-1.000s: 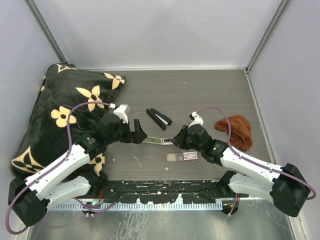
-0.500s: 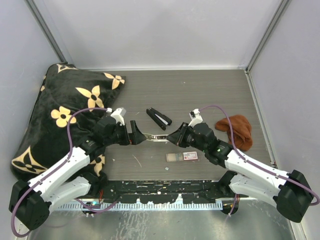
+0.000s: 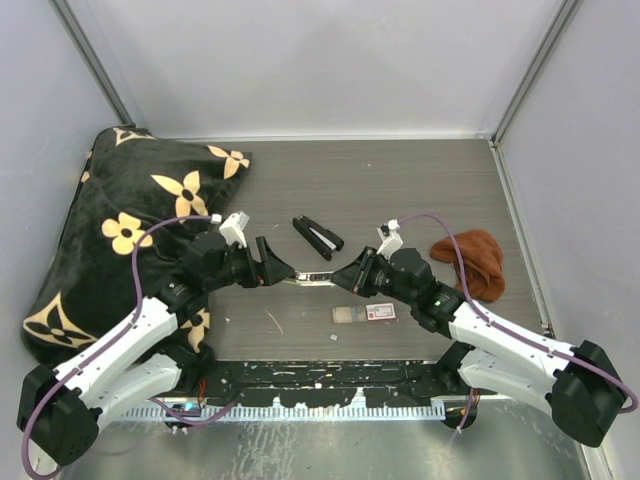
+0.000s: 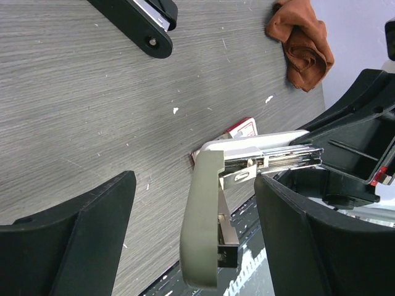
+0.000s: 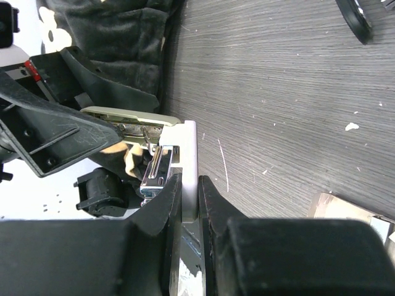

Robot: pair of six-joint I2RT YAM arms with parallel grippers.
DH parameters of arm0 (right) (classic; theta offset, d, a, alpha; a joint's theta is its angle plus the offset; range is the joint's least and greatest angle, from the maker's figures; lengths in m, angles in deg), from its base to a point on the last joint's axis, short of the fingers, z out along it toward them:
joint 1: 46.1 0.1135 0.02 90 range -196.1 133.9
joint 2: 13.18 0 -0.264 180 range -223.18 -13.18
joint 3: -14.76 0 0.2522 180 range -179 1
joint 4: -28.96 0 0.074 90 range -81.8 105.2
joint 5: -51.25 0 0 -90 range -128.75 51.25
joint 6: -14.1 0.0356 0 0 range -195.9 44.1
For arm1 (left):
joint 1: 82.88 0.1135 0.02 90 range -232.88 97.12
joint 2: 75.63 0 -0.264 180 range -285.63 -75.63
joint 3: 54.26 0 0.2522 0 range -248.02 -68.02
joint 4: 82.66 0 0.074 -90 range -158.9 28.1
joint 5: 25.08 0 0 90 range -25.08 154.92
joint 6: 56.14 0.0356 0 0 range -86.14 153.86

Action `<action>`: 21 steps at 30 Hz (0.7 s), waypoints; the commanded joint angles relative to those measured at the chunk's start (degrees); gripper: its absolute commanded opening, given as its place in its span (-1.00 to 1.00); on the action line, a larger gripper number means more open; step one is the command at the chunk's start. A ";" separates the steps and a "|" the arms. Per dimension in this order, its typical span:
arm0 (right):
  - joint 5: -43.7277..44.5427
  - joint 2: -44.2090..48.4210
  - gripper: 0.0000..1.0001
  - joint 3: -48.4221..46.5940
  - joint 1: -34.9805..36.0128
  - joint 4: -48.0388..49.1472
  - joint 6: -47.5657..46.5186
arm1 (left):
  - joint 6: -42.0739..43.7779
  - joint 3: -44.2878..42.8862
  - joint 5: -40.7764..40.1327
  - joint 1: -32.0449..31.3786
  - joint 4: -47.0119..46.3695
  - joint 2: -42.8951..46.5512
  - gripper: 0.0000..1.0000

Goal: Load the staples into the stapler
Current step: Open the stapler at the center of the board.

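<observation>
We see the left claw (image 4: 194,179) spread wide around the opened stapler (image 4: 200,240), not touching it. The right claw (image 5: 189,180) pinches its white base. The staples (image 3: 345,315) lie just nearer than the stapler, long axis left-right, beside their small box (image 3: 381,312). We cannot tell what is in the box.

Here's the table (image 3: 400,190), dark grey wood grain all across. A black cushion (image 3: 130,210) with cream flowers fills its left side. Mid-table lies a black hinged tool (image 3: 318,238), set at an angle. Over on the right, a rust-orange cloth (image 3: 472,262) sits crumpled. Near the front edge, a little red-and-white box (image 3: 380,312) lies flat, the silvery-grey staples (image 3: 345,315) just beside its left end. Pale specks (image 4: 175,111) dot the surface.
</observation>
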 commanded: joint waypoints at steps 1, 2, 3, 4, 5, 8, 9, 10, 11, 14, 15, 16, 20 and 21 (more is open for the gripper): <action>-2.95 1.58 -0.99 -0.36 -0.67 8.04 2.20 | -0.97 0.23 2.38 0.34 -4.24 0.43 0.57; -3.34 1.56 -0.99 -0.21 -0.85 8.49 2.44 | -0.97 0.34 2.51 0.33 -4.28 0.32 0.57; -3.67 1.55 -0.99 -0.05 -0.98 9.00 2.76 | -1.00 0.30 2.65 0.40 -4.33 0.25 0.56; -3.98 1.64 -0.99 0.09 -1.11 9.44 3.09 | -0.98 0.41 2.86 0.41 -4.37 0.18 0.54; -4.30 1.65 -0.99 0.24 -1.27 9.78 3.37 | -1.10 0.46 2.99 0.41 -4.35 0.00 0.48; -4.90 1.86 -0.99 0.46 -1.73 10.11 3.75 | -1.53 0.80 3.35 0.41 -4.97 -0.18 0.32; -5.01 1.90 -0.99 0.51 -1.90 10.16 3.73 | -1.66 0.85 3.45 0.48 -5.30 -0.22 0.27; -5.03 1.84 -0.99 0.62 -2.02 10.17 3.73 | -1.80 0.90 3.52 0.50 -5.48 -0.16 0.19; -5.05 1.86 -0.99 0.64 -2.12 10.12 3.79 | -1.89 0.98 3.67 0.50 -5.64 -0.15 0.10; -5.30 1.53 -0.99 1.03 -2.31 10.69 3.94 | -2.03 0.99 3.96 0.57 -5.78 -0.30 -0.09; -5.27 1.32 -0.99 1.14 -2.38 10.87 3.97 | -2.03 0.93 4.15 0.52 -5.78 -0.30 -0.16; -5.26 0.99 -0.99 1.29 -2.46 11.02 3.98 | -2.11 0.99 4.28 0.66 -5.77 -0.32 -0.23; -4.92 -0.79 -0.99 2.67 -2.73 12.46 3.81 | -2.16 1.00 4.88 1.13 -5.45 -0.02 -0.50; -4.73 -1.50 -0.99 3.11 -2.86 12.88 3.70 | -2.12 0.92 4.89 1.31 -5.17 0.14 -0.59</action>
